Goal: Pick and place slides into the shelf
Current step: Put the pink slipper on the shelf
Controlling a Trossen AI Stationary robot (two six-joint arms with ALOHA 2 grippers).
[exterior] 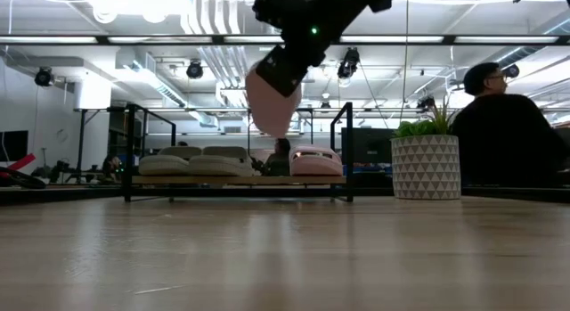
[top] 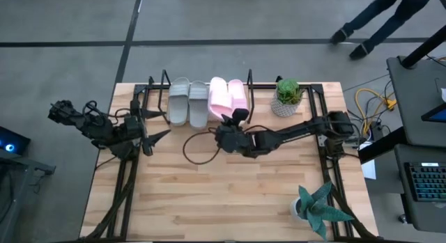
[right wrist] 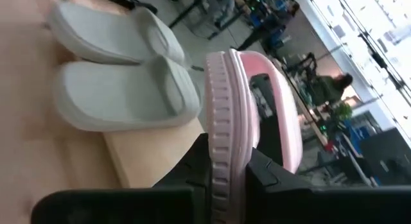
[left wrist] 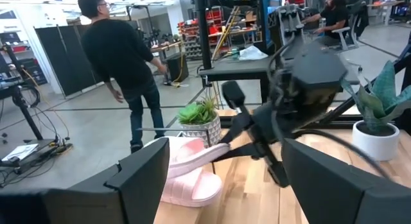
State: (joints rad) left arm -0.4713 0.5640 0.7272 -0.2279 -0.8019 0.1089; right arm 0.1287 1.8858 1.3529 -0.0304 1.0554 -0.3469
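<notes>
Pale pink slide sandal [right wrist: 234, 115] is clamped by the right gripper [top: 230, 124], raised above the low black wire-frame shelf [exterior: 343, 128]. Shelf holds two grey slides [top: 188, 102] and one pink slide [top: 237, 95]. Potted green plant [top: 287, 97] stands beside it. Left gripper [top: 152, 136] waits nearby with fingers spread.

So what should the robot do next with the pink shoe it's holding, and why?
Probably lower it into the gap. The right gripper holds the pink slide lifted above the shelf. Two grey slides and another pink one already sit there, with a free spot between them.
</notes>
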